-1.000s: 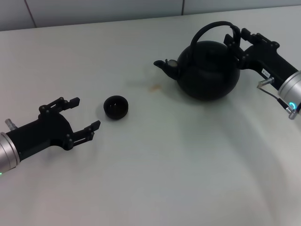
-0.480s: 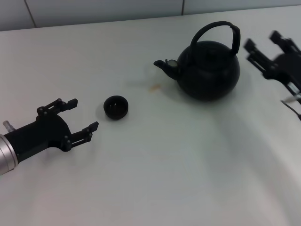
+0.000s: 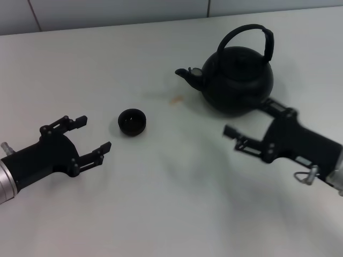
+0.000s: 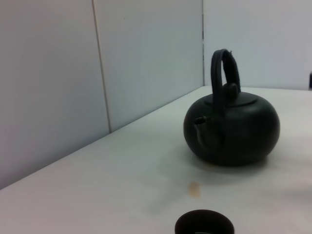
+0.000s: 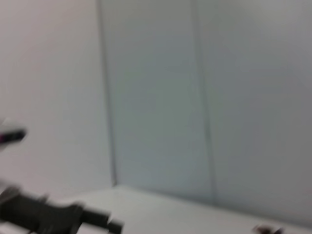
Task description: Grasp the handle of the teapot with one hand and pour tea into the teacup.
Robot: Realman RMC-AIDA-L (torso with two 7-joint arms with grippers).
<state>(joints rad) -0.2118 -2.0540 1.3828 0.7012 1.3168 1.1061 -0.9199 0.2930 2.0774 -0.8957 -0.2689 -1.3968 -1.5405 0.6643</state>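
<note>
The matte-black teapot stands upright at the back right of the white table, spout pointing left, with its arched handle free. The small black teacup sits to its left, nearer me. My right gripper is open and empty, low over the table just in front of and right of the teapot, apart from it. My left gripper is open and empty, a short way left of the teacup. The left wrist view shows the teapot, its handle and the teacup's rim.
A small brownish stain marks the table between teacup and spout; it also shows in the left wrist view. A pale panelled wall runs along the table's far edge. The right wrist view is blurred, with a dark arm shape low down.
My right gripper has left the teapot's handle, opened, and swung from behind the pot's right side to the front right of it. My left gripper has drifted slightly to the front left.
</note>
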